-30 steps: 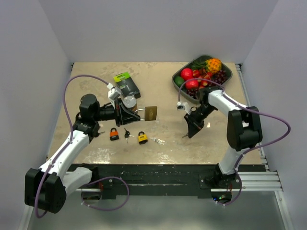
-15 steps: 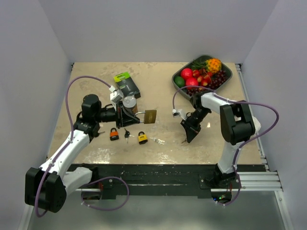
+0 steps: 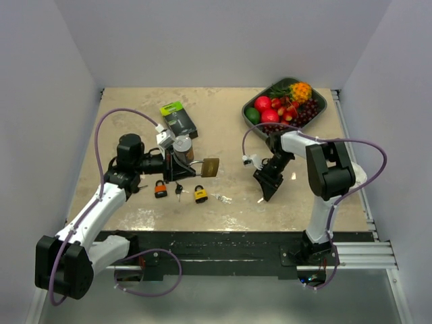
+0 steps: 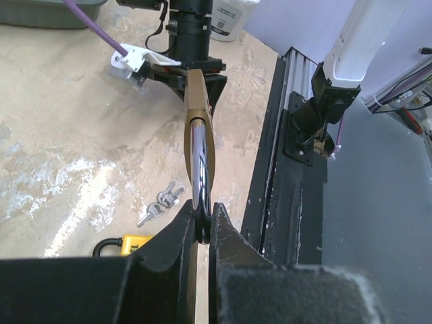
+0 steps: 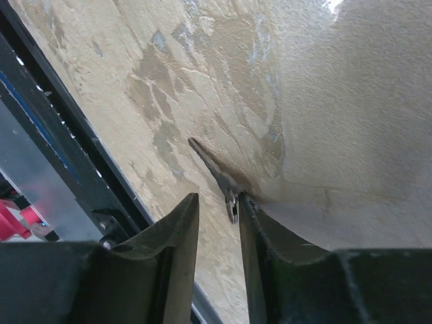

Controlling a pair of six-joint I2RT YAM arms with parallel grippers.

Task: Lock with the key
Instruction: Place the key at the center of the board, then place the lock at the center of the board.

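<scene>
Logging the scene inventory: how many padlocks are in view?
3: brass padlock in the left gripper; orange padlock and yellow padlock on the table near it. None seems hidden.

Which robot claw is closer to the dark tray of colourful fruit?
Right. The right gripper hangs just in front of the dark fruit tray; the left gripper is far across the table, clamped on a brass padlock.

We noted a beige, mottled table, edged at the near side by a black rail. At its far right corner sat a dark tray of fruit, and toward the far left a green-and-black box. Nearer the front we logged an orange padlock, a dark-headed key, a yellow padlock and a silver key bunch in a loose row, with a slim metal key well to their right.
</scene>
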